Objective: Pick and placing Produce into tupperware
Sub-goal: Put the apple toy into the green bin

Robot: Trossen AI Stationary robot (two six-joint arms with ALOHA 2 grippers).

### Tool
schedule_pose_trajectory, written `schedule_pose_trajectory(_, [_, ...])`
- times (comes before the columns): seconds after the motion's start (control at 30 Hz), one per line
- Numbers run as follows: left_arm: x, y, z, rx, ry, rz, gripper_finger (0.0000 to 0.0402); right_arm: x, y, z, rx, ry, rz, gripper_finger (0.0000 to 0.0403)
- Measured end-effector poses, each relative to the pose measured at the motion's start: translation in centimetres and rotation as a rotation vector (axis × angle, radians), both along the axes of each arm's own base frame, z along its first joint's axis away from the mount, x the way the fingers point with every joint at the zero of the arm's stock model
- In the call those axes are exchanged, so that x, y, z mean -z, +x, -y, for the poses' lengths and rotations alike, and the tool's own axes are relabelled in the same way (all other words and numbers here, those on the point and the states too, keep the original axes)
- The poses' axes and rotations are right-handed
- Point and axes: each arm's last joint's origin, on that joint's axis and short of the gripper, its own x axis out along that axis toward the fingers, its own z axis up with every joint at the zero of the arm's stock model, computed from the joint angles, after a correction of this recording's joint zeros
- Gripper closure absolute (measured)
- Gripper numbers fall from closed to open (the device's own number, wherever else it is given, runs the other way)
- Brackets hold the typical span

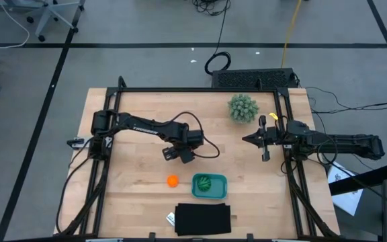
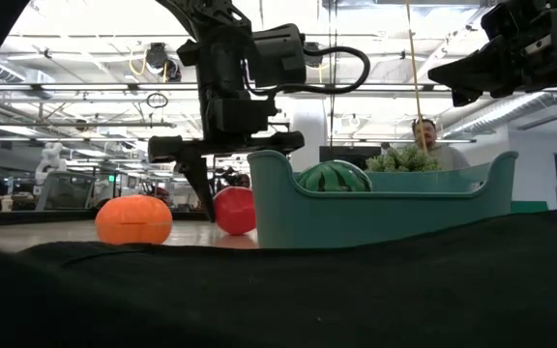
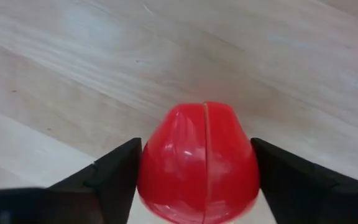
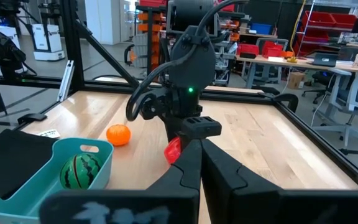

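Your left pincer [image 3: 197, 186] is down at the wooden tabletop [image 1: 133, 181], near the middle, with a dark finger [image 3: 114, 177] on either side of the red toy fruit [image 3: 199, 163]. The fingers sit right against its flanks, but you cannot tell from these views whether they are truly clamped on it or only closing in. In the low view the red piece rests on the wood just beside the teal tupperware [image 2: 385, 208]. The green striped melon [image 1: 206, 183] lies inside that container. The orange ball [image 1: 173, 180] sits on the tabletop just to the container's left in the overhead view, apart from it. A flat black rectangle [image 1: 203, 219] lies just in front of the container. Your right pincer [image 1: 254, 139] waits with fingers pressed together, above the tabletop's right side, just below the fuzzy green plant [image 1: 242, 107].
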Motion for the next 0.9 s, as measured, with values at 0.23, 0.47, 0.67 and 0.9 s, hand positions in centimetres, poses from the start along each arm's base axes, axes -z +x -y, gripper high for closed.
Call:
schedule_pose_trajectory(0.23, [0.0, 0.0, -0.1, -0.008, 0.038, -0.001, 0.0153, 0.0, 0.0, 0.0, 0.0, 0.0, 0.0, 0.0403])
schedule_pose_trajectory(0.47, [0.0, 0.0, -0.1, -0.017, 0.05, -0.005, 0.0109, 0.0, 0.0, 0.0, 0.0, 0.0, 0.0, 0.0403])
schedule_pose_trajectory(0.67, [-0.3, -0.1, -0.1, -0.04, 0.073, 0.002, 0.0139, 0.0, 0.0, 0.0, 0.0, 0.0, 0.0, 0.0403])
schedule_pose_trajectory(0.9, [-2.0, 0.6, 0.3, -0.1, 0.077, 0.013, 0.0144, 0.0, 0.0, 0.0, 0.0, 0.002, 0.001, 0.0403])
